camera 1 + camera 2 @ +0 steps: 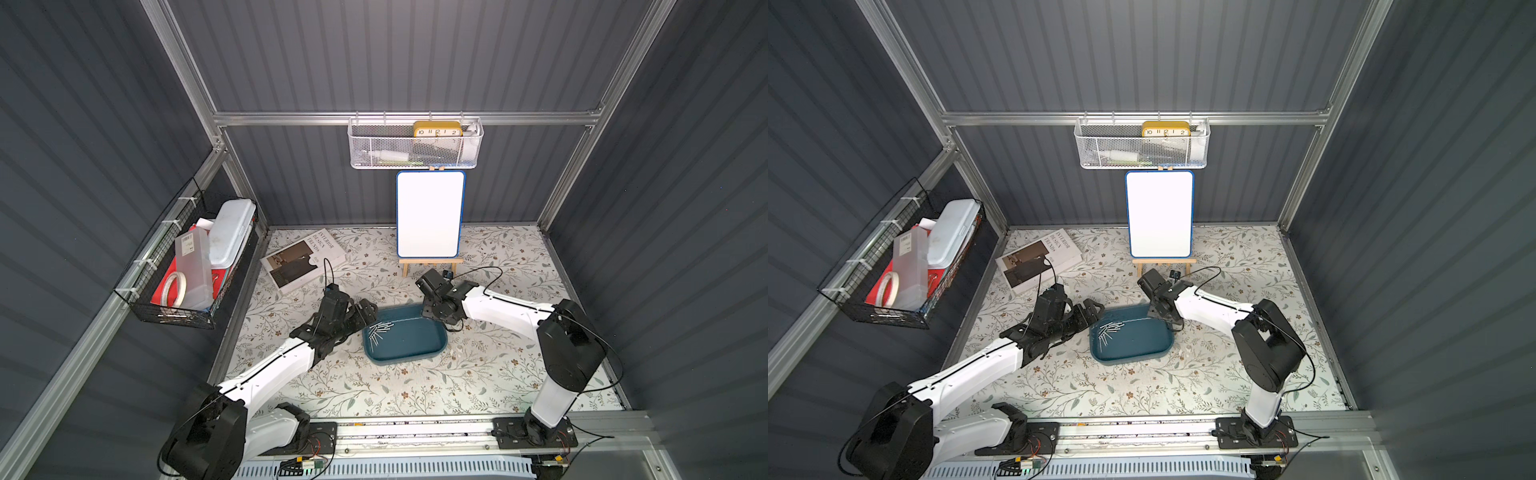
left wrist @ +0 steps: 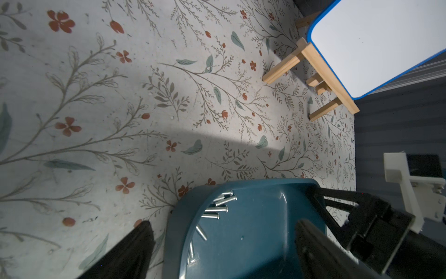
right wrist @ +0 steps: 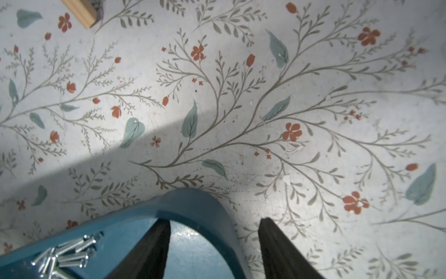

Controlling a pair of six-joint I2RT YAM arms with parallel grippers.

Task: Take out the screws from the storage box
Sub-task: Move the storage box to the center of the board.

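The storage box (image 1: 415,345) (image 1: 1142,345) is a teal tray on the floral mat, mid-table. The screws (image 1: 380,329) (image 1: 1108,330) lie heaped in its far left corner. My left gripper (image 1: 368,311) (image 2: 223,223) is open wide across that corner. One of its fingers (image 2: 135,251) is outside on the mat, and its other finger (image 2: 313,248) is over the tray floor, with the screws (image 2: 217,207) just ahead. My right gripper (image 1: 432,312) (image 3: 214,220) is open astride the far right corner's rim (image 3: 193,200), with a gap on each side. The screws (image 3: 70,253) lie off to its side.
A whiteboard on a wooden easel (image 1: 430,214) stands behind the tray. A book (image 1: 303,259) lies at the far left. A black wire basket (image 1: 187,266) hangs on the left wall, and a white mesh basket (image 1: 415,143) on the back rail.
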